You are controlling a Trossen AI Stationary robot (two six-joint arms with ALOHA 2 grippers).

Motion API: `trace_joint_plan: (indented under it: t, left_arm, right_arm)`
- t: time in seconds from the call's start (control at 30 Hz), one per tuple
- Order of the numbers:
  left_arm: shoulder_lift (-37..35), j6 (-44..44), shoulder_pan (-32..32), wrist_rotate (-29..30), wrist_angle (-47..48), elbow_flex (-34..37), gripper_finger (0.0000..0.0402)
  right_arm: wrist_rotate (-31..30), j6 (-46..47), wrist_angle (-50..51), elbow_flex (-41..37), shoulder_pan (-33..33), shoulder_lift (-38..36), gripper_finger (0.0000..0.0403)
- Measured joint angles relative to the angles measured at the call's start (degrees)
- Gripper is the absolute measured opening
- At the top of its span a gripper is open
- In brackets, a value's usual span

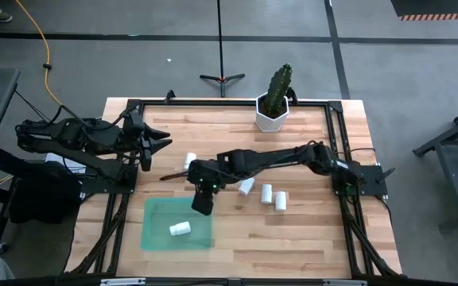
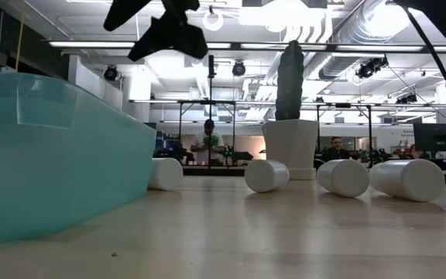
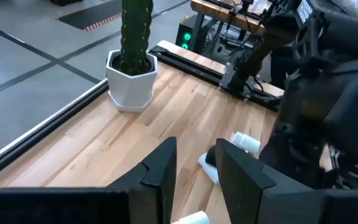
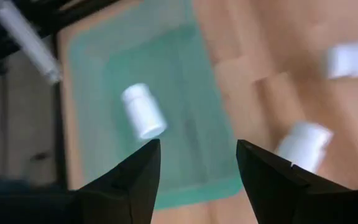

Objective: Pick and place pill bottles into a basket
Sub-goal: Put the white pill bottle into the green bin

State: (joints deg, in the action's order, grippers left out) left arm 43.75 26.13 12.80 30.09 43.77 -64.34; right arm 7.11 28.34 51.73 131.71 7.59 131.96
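Wooden table [image 1: 308, 230]: white pill bottle [image 1: 180, 229] lying in translucent green basket [image 1: 157, 234], right end effector [image 1: 202, 202] spread empty above.

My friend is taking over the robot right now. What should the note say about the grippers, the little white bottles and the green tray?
Right gripper: open and empty, above the green tray's far right corner.
Left gripper: part open and empty, waiting at the table's left side.
Done: one pill bottle lies on its side in the tray.
Left: the bottles on the table. One is behind the right arm, three more lie right of the tray. A sixth is not clearly visible, maybe hidden under the arm.
The cactus pot is not part of the job.
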Motion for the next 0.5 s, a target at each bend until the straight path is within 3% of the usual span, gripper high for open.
trace_joint_plan:
  t: [0.23, 0.37, 0.5]
  left_arm:
    - [-0.05, -2.27, -0.02, -0.01, 1.91, -0.04, 0.0147]
    - [-0.13, -2.67, -0.04, 0.52, 10.91, -0.04, 0.0147]
    - [-0.13, 2.44, -0.04, 2.37, 20.11, -0.04, 0.0147]
  right_arm:
    - [-5.31, -1.54, 0.81, -0.4, 0.01, 0.24, 0.0194]
    - [-5.52, -2.28, 2.95, -0.4, 0.31, 0.24, 0.0194]
    - [-6.17, -2.28, 6.06, -0.4, 0.38, -0.25, 0.019]
